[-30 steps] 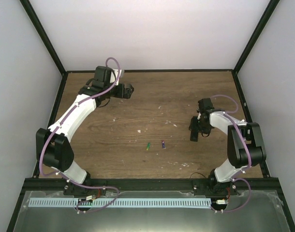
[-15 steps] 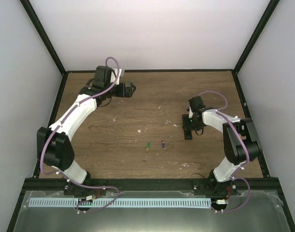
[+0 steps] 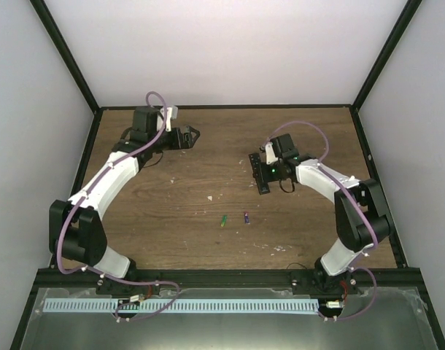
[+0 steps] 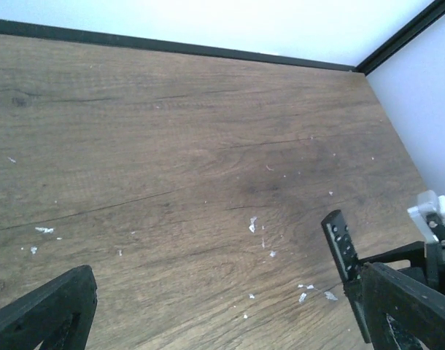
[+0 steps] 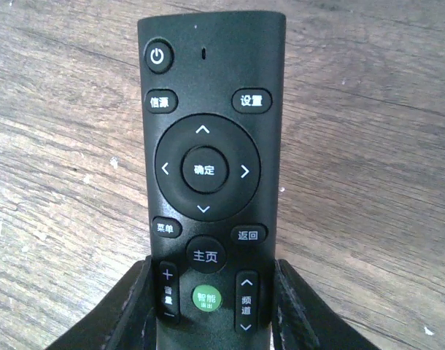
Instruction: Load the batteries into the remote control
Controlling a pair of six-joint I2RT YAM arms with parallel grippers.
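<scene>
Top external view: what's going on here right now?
The right gripper is shut on the remote control, gripping its middle with the buttons facing the wrist camera, right of the middle of the table. The green battery and the purple battery lie a little apart on the wood, closer to the near edge, not yet loaded. The left gripper is open and holds nothing, toward the far left corner.

Left gripper point(image 4: 226, 292) agape, right gripper point(image 5: 211, 288) clenched
</scene>
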